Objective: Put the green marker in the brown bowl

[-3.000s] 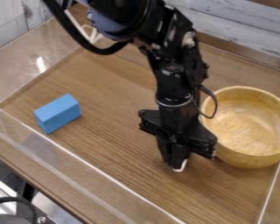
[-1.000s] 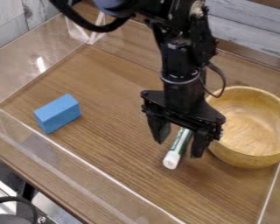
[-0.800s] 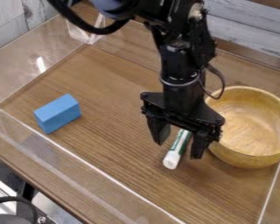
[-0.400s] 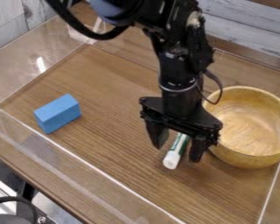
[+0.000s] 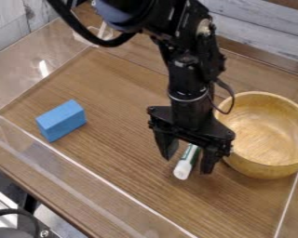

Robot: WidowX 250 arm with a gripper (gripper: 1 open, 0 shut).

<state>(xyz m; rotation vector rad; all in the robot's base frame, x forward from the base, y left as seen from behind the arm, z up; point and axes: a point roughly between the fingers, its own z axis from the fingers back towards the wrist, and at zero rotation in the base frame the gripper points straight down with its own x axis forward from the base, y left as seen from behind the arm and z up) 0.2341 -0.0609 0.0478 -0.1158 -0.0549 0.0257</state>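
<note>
The green marker (image 5: 184,164) lies on the wooden table, its white end toward the front and its green part running up between the fingers. My gripper (image 5: 189,156) points straight down over it, open, with one black finger on each side of the marker. Whether the fingers touch the table I cannot tell. The brown bowl (image 5: 266,135), round and light wood, stands just right of the gripper and holds nothing that I can see.
A blue rectangular block (image 5: 60,119) lies at the left of the table. A clear low wall (image 5: 64,186) runs along the table's front and left edges. A black cable loops from the arm above the bowl.
The open gripper has sunk slightly around the marker. The marker, bowl and block have stayed in place.
</note>
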